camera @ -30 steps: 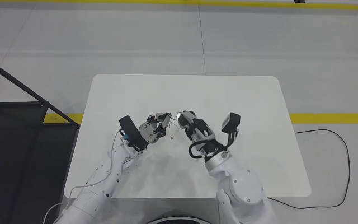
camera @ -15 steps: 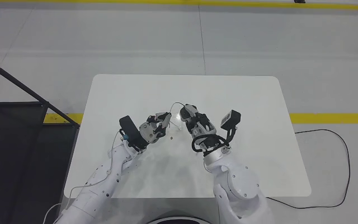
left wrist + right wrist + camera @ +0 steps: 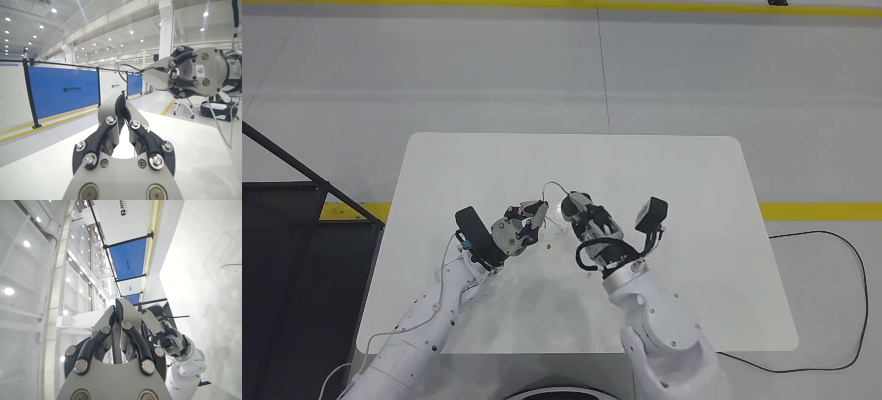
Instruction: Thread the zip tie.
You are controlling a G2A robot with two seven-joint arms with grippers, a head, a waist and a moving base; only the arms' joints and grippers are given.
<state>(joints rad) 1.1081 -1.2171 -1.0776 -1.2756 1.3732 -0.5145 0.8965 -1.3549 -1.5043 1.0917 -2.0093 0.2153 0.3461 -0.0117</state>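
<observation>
Turning at the wrist, the right gripper [image 3: 143, 73] has edged toward the left gripper [image 3: 123, 93] above the table [image 3: 692, 180]. Both sets of fingers are pressed together, the right pinching 1 end and the left a point partway along the zip tie [image 3: 119, 69], which arcs between the 2. The bending looks done; feeding tip into head (I can't see it entered) remains. Table edges lie well apart from the grippers, with open room all round.

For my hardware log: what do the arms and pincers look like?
White-shelled arms. The left pincer and right pincer: pale grey tapered fingers, ribbed black pads, black linkage bars, silver screws. The right's round body bears a white label; thin cables trail its wrist.
</observation>
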